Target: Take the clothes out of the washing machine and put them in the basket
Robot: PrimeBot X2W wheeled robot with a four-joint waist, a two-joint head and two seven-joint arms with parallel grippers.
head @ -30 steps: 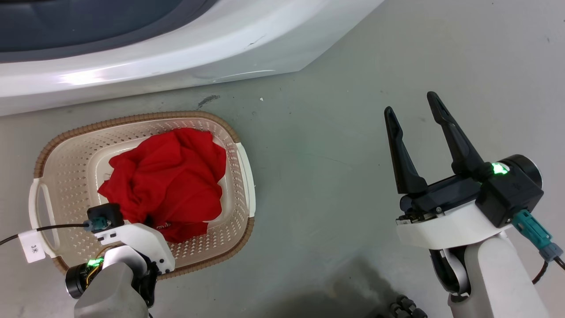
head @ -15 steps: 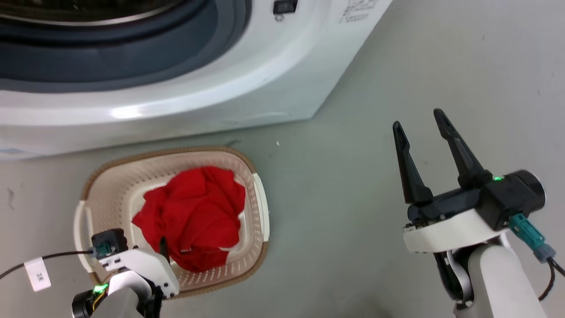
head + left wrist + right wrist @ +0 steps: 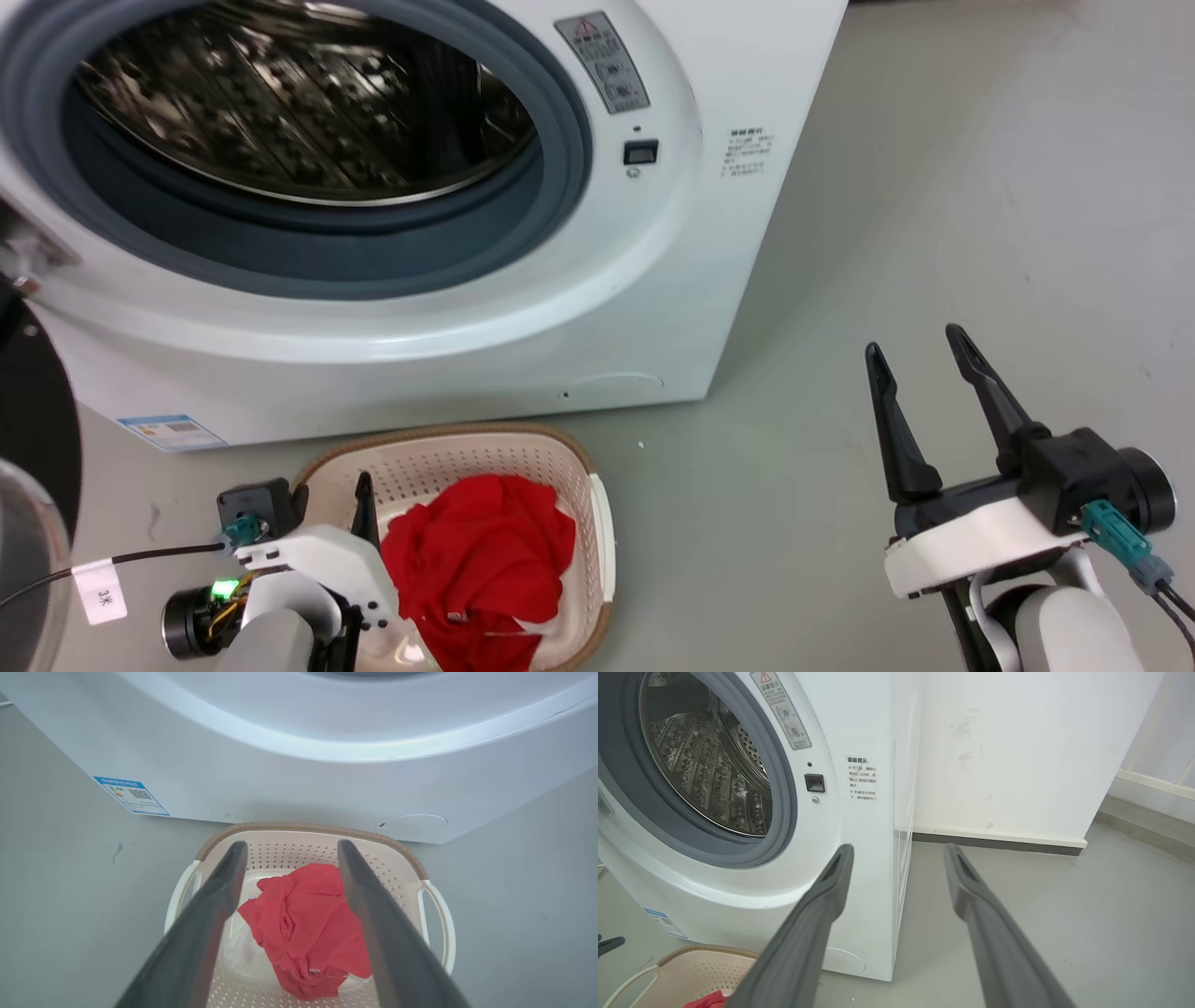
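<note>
The washer point(image 3: 653, 308) stood open, no red in the visible drum point(image 3: 299, 103). The basket point(image 3: 448, 439) sat before it, holding the clothes point(image 3: 485, 560). The left hand point(image 3: 290, 845), over the basket, and the right hand point(image 3: 913, 341) gaped wide, empty. A low left sweep could snag the cloth out.

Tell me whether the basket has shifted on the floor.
No. The basket stays just in front of the washing machine; the camera moved, not the basket.
</note>
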